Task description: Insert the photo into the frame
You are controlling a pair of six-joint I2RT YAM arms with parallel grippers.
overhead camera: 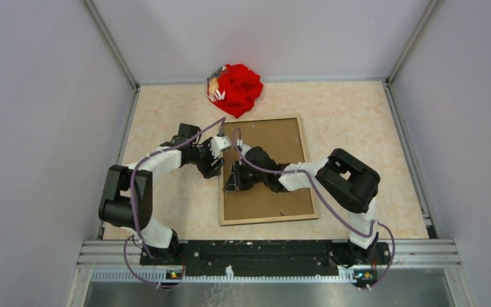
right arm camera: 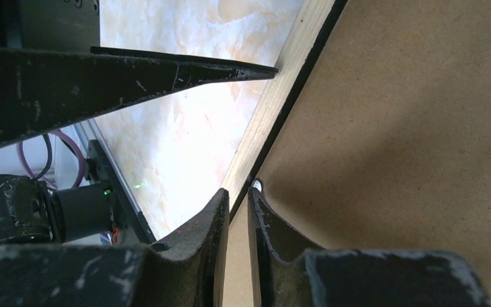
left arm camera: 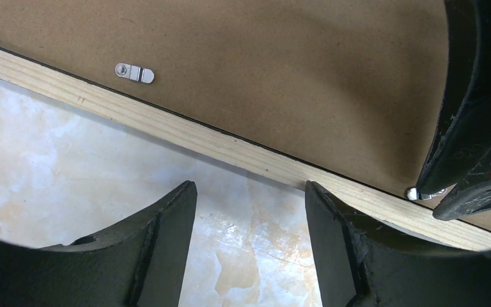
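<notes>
The frame (overhead camera: 265, 219) lies face down mid-table, its light wood rim (left arm camera: 185, 131) up. Inside it sits the photo, showing only its brown board back (overhead camera: 275, 192) (left arm camera: 281, 70) (right arm camera: 409, 147). My left gripper (overhead camera: 217, 166) (left arm camera: 250, 192) is open over bare table just outside the frame's left rim, with nothing between its fingers. My right gripper (overhead camera: 229, 185) (right arm camera: 238, 190) rests on that same rim, its jaws nearly together, its tips pinching a small metal tab (left arm camera: 415, 193) (right arm camera: 256, 185) at the board's edge. A second tab (left arm camera: 134, 72) lies flat on the board further along.
A red cloth bundle (overhead camera: 236, 88) lies at the back of the table, just beyond the frame's far left corner. Grey walls enclose the table on three sides. A metal rail (overhead camera: 262, 252) carries both arm bases at the near edge.
</notes>
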